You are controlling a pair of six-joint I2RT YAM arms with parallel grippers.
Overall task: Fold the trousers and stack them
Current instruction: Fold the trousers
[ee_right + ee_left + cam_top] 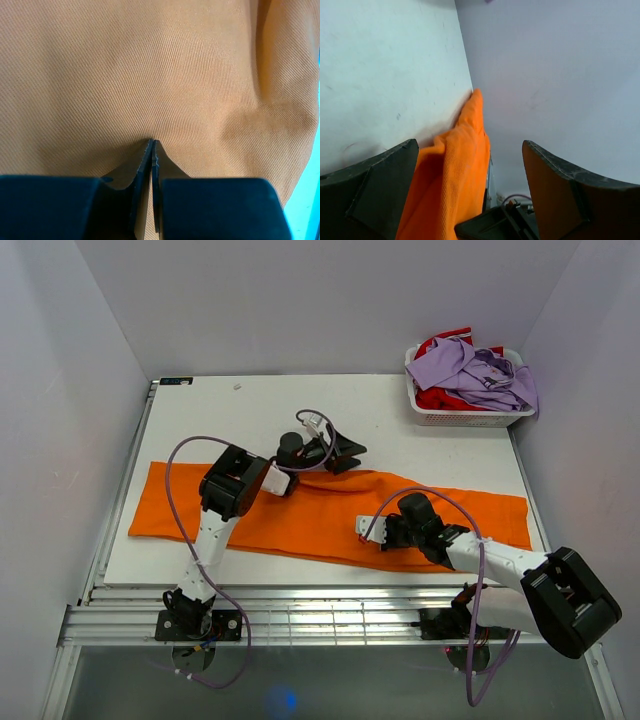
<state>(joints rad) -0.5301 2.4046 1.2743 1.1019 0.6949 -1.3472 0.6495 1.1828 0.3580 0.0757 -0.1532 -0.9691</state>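
Shut fingertips of the right gripper (pixel 152 142) rested on the trousers (pixel 150 65), with the folding barely begun.

They lay flat as one long orange band across the near half of the table (pixel 220 410), almost edge to edge. The single band suggested one leg laid over the other, though that was not certain. No crosswise fold or stack showed, so most of the work seemed left. The right jaws were pressed together on the cloth right of the band's middle; whether they nipped any fabric could not be told. The left gripper (pixel 345 455) hovered at the band's far edge, jaws spread wide, holding nothing. In the far right corner a white basket (pixel 465 419) held a lilac shirt (pixel 475 370) and a red garment (pixel 440 398).
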